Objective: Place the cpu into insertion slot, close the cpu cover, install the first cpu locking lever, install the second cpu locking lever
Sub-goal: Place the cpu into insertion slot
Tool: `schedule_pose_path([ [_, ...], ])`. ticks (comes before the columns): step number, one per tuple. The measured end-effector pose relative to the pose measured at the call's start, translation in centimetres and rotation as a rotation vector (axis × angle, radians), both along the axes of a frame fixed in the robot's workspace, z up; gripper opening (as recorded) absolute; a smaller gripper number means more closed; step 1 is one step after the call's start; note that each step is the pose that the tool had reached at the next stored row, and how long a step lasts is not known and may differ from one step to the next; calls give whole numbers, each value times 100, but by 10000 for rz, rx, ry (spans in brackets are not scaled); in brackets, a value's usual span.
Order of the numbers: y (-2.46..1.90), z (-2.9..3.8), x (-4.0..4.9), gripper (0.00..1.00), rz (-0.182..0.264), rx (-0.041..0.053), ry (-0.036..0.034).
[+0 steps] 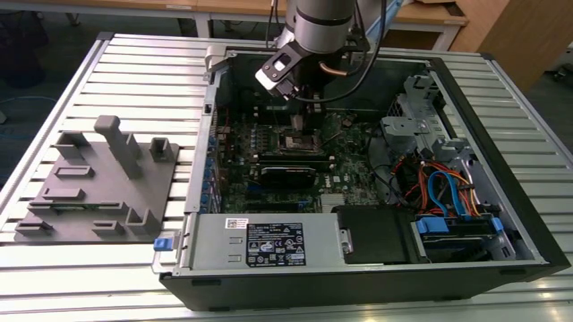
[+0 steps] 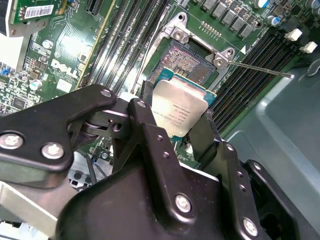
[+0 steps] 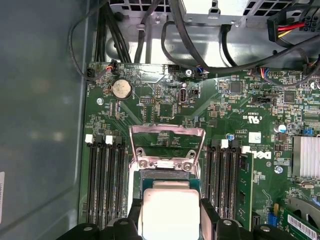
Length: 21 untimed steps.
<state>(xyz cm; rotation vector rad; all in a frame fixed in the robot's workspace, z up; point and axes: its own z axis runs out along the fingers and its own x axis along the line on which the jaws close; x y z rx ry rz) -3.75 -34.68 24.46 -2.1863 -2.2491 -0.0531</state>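
My gripper (image 2: 176,110) is shut on the cpu (image 2: 179,112), a flat square chip with a dull grey top, one black finger on each of two opposite edges. The cpu hangs just above the green board, close over one side of the insertion slot (image 2: 187,60), whose dark pin field lies open. In the first wrist view the cpu (image 3: 170,212) sits between the fingers (image 3: 210,222), and the silvery cpu cover (image 3: 167,142) stands raised beyond it. A thin locking lever (image 2: 260,68) sticks out sideways from the socket. In the exterior view the gripper (image 1: 304,114) reaches down into the case above the socket (image 1: 300,142).
Long black memory slots (image 3: 105,175) flank the socket on both sides. The grey power-supply box (image 1: 259,245) fills the case's near edge, and a drive cage with coloured cables (image 1: 447,188) is at the exterior view's right. A grey fixture tray (image 1: 98,181) lies outside the case on the slatted table.
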Motion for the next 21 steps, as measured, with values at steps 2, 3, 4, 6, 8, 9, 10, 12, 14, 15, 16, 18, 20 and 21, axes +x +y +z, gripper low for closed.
schedule_pose_path([
  [2, -1, -12, 0, 54, 0, -4, 2],
  [3, -1, -22, 0, 54, 1, -4, 2],
  [4, -1, -34, 0, 54, 1, -4, 2],
  [6, -1, -63, 0, 54, 1, -5, 3],
  [8, -1, -91, 0, 54, 0, -4, 2],
  [9, -1, -104, 0, 54, 0, -4, 2],
  [10, -1, -119, 0, 54, 0, -5, 2],
  [12, -1, -152, 0, 54, 1, -5, 3],
  [14, -1, -185, -1, 54, 9, -5, 2],
  [15, -1, -200, -2, 54, 24, -5, 2],
  [16, 0, -214, -5, 54, 40, -4, 1],
  [18, -1, -239, -17, 54, 65, -4, 2],
  [20, 0, -260, -33, 54, 64, -4, 2],
  [21, 0, -268, -36, 54, 64, -3, 2],
])
